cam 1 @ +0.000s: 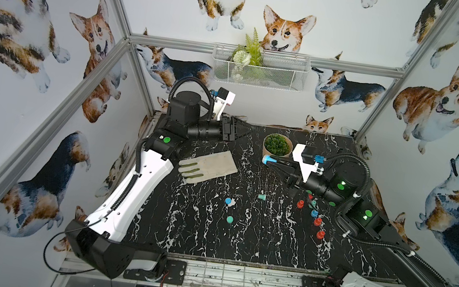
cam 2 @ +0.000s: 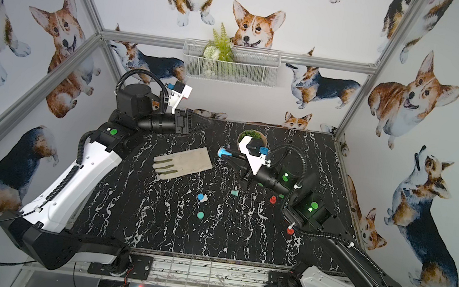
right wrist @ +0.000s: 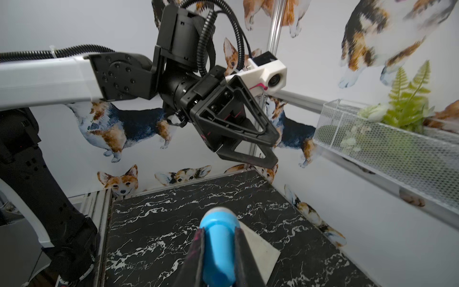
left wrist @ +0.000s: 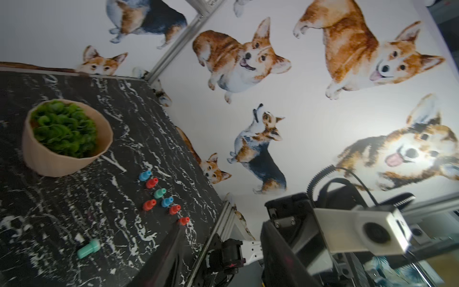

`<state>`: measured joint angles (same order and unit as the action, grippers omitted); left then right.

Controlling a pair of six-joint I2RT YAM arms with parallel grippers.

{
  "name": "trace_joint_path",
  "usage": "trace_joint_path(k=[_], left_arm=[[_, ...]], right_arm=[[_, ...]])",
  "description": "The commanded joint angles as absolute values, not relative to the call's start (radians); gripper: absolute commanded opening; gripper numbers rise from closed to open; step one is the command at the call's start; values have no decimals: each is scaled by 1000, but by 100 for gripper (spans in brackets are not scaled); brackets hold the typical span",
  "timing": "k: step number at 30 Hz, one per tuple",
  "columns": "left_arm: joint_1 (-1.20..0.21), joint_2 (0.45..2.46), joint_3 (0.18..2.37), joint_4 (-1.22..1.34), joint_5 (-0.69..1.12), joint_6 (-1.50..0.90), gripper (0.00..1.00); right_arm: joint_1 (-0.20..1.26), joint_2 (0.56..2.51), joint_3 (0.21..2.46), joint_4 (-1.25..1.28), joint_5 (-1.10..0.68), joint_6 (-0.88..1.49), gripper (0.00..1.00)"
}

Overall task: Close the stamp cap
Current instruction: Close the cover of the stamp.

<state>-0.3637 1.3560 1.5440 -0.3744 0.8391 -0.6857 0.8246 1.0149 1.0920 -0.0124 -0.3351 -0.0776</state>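
There it is: the right fingers (right wrist: 196,251) are clamped on the blue plastic cylinder stamp (right wrist: 218,238), carried clear of the black marbled bench (right wrist: 149,223). Its long axis runs straight out past those fingertips, head end leading. Higher and farther back than that head, well apart, hang the left fingers (right wrist: 269,159) — parted a little and empty. Whether the cap is fully seated I cannot tell. If not, the left fingers would have to line up first to press back along that axis. A small blue round piece (cam 1: 228,201), likely a loose cap, lies on the bench away from both.
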Motion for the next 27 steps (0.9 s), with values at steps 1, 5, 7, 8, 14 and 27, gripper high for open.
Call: trace_joint_path(k=[1, 5, 7, 8, 14, 27], left_arm=[[-311, 1358, 1533, -610, 655, -489, 53], [-248, 1353, 1483, -644, 560, -421, 53], [-220, 1353, 1455, -647, 523, -393, 53], [-203, 1352, 1437, -646, 496, -376, 53], [-127, 1364, 1334, -596, 426, -322, 53], [-32, 1395, 1144, -454, 298, -262, 53]], right_arm=[[882, 1069, 1108, -157, -192, 5, 3], [919, 1160, 1118, -231, -145, 120, 1], [930, 1201, 1121, -260, -130, 175, 1], [935, 1223, 1124, -274, -125, 204, 1], [943, 1400, 1208, -416, -120, 353, 1], [894, 1881, 1618, -753, -230, 441, 0]])
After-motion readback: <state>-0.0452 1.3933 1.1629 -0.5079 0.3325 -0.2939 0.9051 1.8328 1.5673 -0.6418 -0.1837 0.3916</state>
